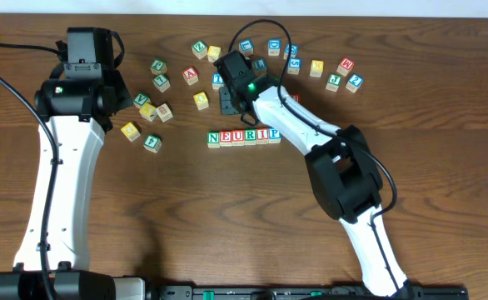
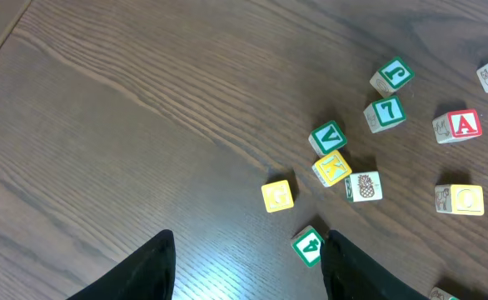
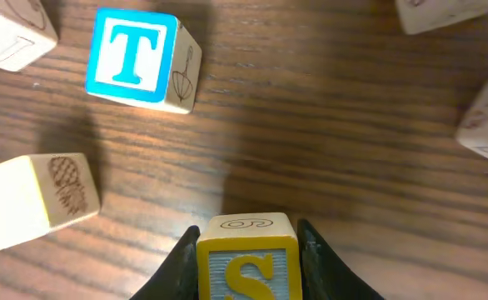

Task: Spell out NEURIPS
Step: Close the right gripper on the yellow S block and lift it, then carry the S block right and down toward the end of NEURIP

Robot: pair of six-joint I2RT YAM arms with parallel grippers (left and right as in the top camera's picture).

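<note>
Dark brown wood-grain table [image 1: 444, 100], one. White jointed arms, two: left arm [image 1: 61, 183] on its own side, right arm [image 1: 344, 179] reaching in over the middle.

Row of six small wooden alphabet cubes [image 1: 244, 137] at table centre, touching side by side: green N [image 1: 214, 138], red E [image 1: 226, 137], red U [image 1: 238, 137], green R [image 1: 251, 137], red I [image 1: 262, 136], blue P [image 1: 274, 135]. The right arm crosses just past the P end.

Loose lettered cubes scattered beyond the row, roughly twenty; the arm hides some, so no exact count.

Right gripper [image 3: 248, 237]: black fingers pressed on both sides of one yellow-framed wooden cube with a yellow S on blue [image 3: 248, 275]. Overhead, this gripper sits just behind the row's N end, apart from it. Lifted or resting on the table: cannot tell. Ahead of it lie a blue T cube [image 3: 136, 58] and a pale pineapple-picture cube [image 3: 36, 200].

Left gripper [image 2: 248, 250]: fingers apart, nothing between them, well away from the row. A green 4 cube [image 2: 308, 246] lies on the table, far below the fingers.
</note>
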